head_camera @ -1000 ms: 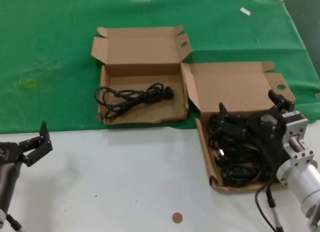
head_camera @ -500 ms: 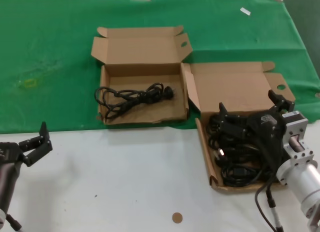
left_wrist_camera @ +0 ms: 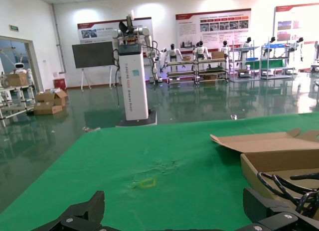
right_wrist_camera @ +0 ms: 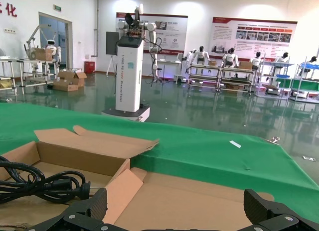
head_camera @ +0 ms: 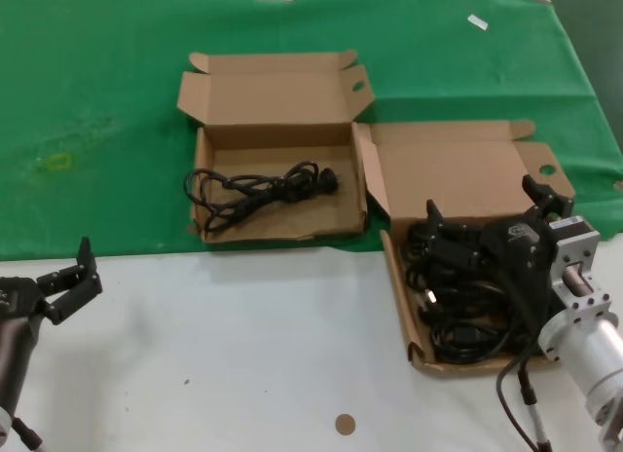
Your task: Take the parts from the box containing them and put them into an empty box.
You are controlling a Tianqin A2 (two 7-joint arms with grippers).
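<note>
Two brown cardboard boxes lie open. The right box (head_camera: 458, 174) holds a pile of several black power cords (head_camera: 467, 311). My right gripper (head_camera: 484, 207) hangs open just above that pile, with nothing between its fingers. In the right wrist view the right gripper (right_wrist_camera: 177, 211) faces the box's raised lid (right_wrist_camera: 209, 196). The left box (head_camera: 336, 216) holds one looped cord (head_camera: 258, 191), also visible as a black cord (right_wrist_camera: 45, 183) in the right wrist view. My left gripper (head_camera: 70, 282) waits open over the white table at the near left, and in its own view the left gripper (left_wrist_camera: 174, 211) is empty.
A green cloth (head_camera: 97, 111) covers the far half of the table, and both boxes rest at its near edge. The white tabletop (head_camera: 243, 345) lies in front, with a small brown disc (head_camera: 345, 425) on it. A white tag (head_camera: 477, 21) lies far right.
</note>
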